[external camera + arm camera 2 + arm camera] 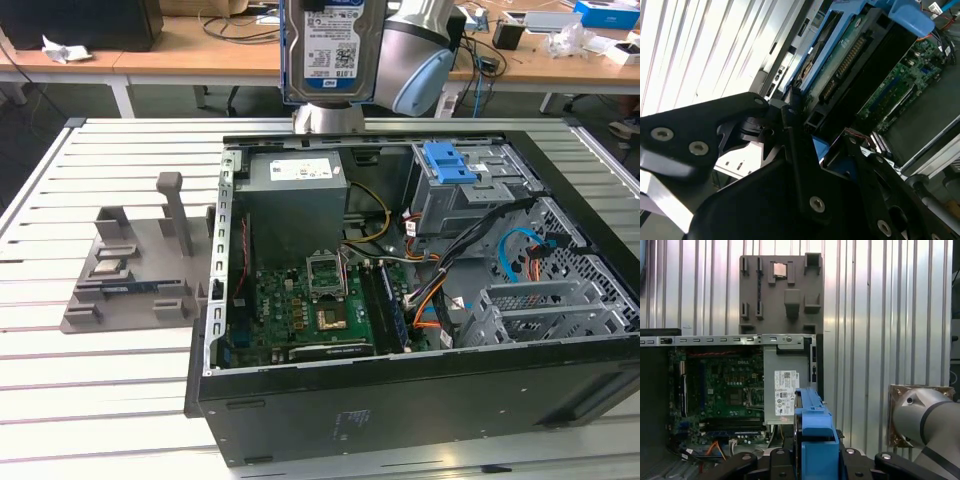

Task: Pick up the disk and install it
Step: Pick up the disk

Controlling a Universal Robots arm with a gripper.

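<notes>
The disk (330,45), a silver drive with a white-and-blue label in a blue carrier frame, hangs upright in the air above the back edge of the open computer case (400,400). My gripper (815,457) is shut on the disk (814,432), its black fingers (742,460) clamped on either side of the blue carrier. In the second wrist view the disk (850,55) shows its green circuit board and connector, held at the gripper (812,137). The metal drive cage (470,195) with a blue latch piece (448,162) sits at the case's back right in the exterior view.
Inside the case lie the grey power supply (295,195), the green motherboard (300,310) and loose cables (430,290). A grey parts fixture (130,270) stands on the slatted table (60,400) at the exterior view's left. Wooden desks with clutter run along the back.
</notes>
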